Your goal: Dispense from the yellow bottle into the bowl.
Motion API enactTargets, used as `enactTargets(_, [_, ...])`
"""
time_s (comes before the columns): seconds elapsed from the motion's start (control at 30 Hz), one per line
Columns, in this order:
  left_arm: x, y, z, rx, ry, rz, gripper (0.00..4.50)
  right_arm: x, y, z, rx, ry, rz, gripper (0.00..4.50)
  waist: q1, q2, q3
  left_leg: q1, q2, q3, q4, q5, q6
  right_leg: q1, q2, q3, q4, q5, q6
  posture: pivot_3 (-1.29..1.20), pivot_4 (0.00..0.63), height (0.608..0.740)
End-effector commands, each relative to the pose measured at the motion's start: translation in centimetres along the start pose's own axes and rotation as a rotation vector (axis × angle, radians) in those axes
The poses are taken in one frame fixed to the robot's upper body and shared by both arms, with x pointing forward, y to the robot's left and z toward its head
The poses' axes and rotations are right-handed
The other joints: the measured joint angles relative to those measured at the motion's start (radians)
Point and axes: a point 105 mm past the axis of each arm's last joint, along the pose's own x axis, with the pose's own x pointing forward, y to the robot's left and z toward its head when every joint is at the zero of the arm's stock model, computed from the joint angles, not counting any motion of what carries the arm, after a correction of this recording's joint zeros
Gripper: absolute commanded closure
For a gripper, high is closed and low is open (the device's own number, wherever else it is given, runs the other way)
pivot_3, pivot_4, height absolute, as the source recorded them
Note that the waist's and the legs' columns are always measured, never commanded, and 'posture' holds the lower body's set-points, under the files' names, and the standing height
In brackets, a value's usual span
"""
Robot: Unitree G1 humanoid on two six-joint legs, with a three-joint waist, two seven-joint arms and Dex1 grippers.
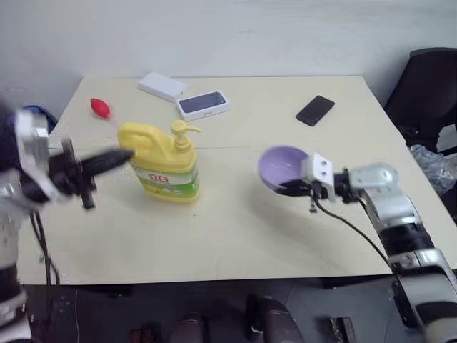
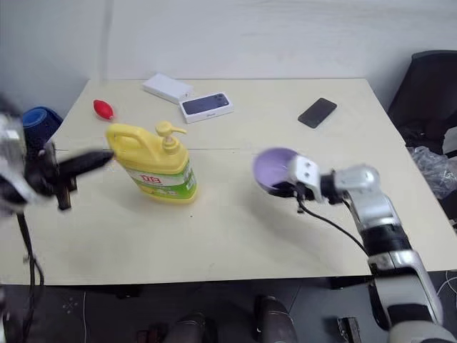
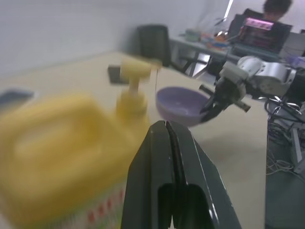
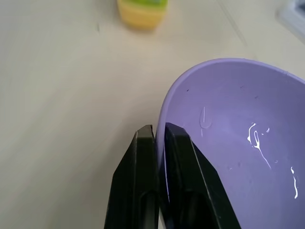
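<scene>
With the right gripper clamped on the rim of the bowl, well apart from the yellow bottle just ahead of the closed, empty left gripper, the tilted bowl may slip or miss the pump stream.

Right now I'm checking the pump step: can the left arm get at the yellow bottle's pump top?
Probably yes. The left gripper, shut and empty, sits just beside the yellow bottle on its handle side, with nothing between them. The pump top stands uncovered; the bowl, pinched by the right gripper, is off to the other side.
</scene>
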Motion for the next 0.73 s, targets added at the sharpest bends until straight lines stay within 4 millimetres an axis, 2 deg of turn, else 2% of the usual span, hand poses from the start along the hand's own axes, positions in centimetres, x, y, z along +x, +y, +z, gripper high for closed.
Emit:
enactTargets(0.03, [-1.2, -0.7, -2.3, 0.106, 0.053, 0.078, 4.3, -1.2, -1.0, -1.3, -0.041, -0.024, -0.118, 4.5, 0.0, 0.001, 0.001, 0.001, 0.0, 0.001, 0.0, 0.0, 0.0, 0.0, -0.001, 0.001, 0.001, 0.0, 0.0, 0.0, 0.15, 0.74])
enactTargets(0.07, [-1.6, -0.6, -3.6, 0.11, 0.078, 0.104, 4.09, -1.1, -1.1, -1.7, -0.007, -0.04, -0.139, 4.5, 0.0, 0.001, 0.001, 0.001, 0.0, 0.002, 0.0, 0.0, 0.0, 0.0, -0.001, 0.002, 0.001, 0.0, 0.0, 0.0, 0.15, 0.74])
enactTargets(0.13, [-2.2, -0.8, -5.8, 0.126, 0.121, 0.139, 3.63, -1.1, -1.4, -2.0, 0.033, -0.082, -0.184, 3.85, 0.001, 0.001, 0.001, 0.002, 0.0, 0.002, 0.0, 0.0, 0.0, 0.0, -0.001, 0.002, 0.001, 0.0, -0.001, 0.0, 0.15, 0.74])
enactTargets(0.27, [-3.4, -1.1, -8.9, 0.155, 0.19, 0.191, 2.37, -1.6, -1.6, -2.5, 0.084, -0.134, -0.223, 2.56, 0.001, 0.001, 0.001, 0.002, 0.001, 0.002, -0.001, 0.0, -0.001, 0.0, -0.001, 0.002, 0.001, 0.0, -0.001, 0.0, 0.15, 0.74])
enactTargets(0.33, [-4.0, -0.9, -9.5, 0.199, 0.22, 0.258, 1.81, -2.8, -1.9, -1.5, 0.024, -0.193, -0.252, 1.91, 0.002, 0.002, 0.001, 0.002, 0.001, 0.002, -0.001, 0.0, 0.0, 0.0, -0.002, 0.001, 0.001, 0.0, -0.001, 0.0, 0.15, 0.74])
enactTargets(0.43, [-4.8, -1.7, -10.2, 0.233, 0.25, 0.286, 0.84, -4.5, -1.3, 0.7, -0.05, -0.295, -0.251, 0.86, 0.004, 0.002, 0.001, 0.001, 0.001, 0.001, -0.001, 0.0, 0.001, 0.0, -0.004, 0.001, 0.001, 0.0, -0.001, 0.0, 0.15, 0.74])
enactTargets(0.5, [-5.6, -2.1, -11.0, 0.243, 0.26, 0.31, 0.82, -5.1, 0.5, 1.6, -0.043, -0.34, -0.201, 0.15, 0.006, 0.003, 0.0, 0.001, 0.001, 0.0, -0.002, -0.001, 0.002, 0.0, -0.006, -0.001, 0.0, 0.0, -0.001, 0.0, 0.15, 0.74])
enactTargets(0.53, [-5.8, -2.2, -11.3, 0.234, 0.259, 0.321, 0.82, -5.1, 1.5, 1.8, -0.047, -0.349, -0.175, 0.01, 0.008, 0.003, 0.001, 0.002, 0.0, 0.0, -0.003, -0.001, 0.002, 0.0, -0.006, -0.001, 0.0, 0.0, -0.001, 0.0, 0.15, 0.74])
enactTargets(0.63, [-5.5, -2.4, -12.7, 0.276, 0.289, 0.348, 0.82, -3.9, 7.2, 1.4, 0.013, -0.354, -0.043, 0.01, 0.02, 0.003, 0.0, 0.002, 0.0, -0.001, -0.003, -0.002, 0.003, 0.001, -0.007, -0.002, -0.001, 0.0, -0.001, 0.0, 0.15, 0.74])
enactTargets(0.7, [-4.8, -2.7, -13.1, 0.291, 0.277, 0.349, 0.82, -3.1, 10.2, 0.6, 0.049, -0.343, -0.002, 0.01, 0.028, 0.003, 0.0, 0.002, 0.0, -0.001, -0.003, -0.003, 0.003, 0.001, -0.007, -0.002, -0.005, 0.0, -0.001, 0.0, 0.15, 0.74])
enactTargets(0.73, [-4.6, -2.8, -13.2, 0.284, 0.266, 0.345, 0.82, -2.9, 10.9, 0.2, 0.063, -0.335, 0.003, 0.01, 0.028, 0.003, 0.0, 0.002, -0.001, 0.0, -0.003, -0.003, 0.003, 0.001, -0.007, -0.002, -0.005, 0.0, -0.001, 0.0, 0.15, 0.74])
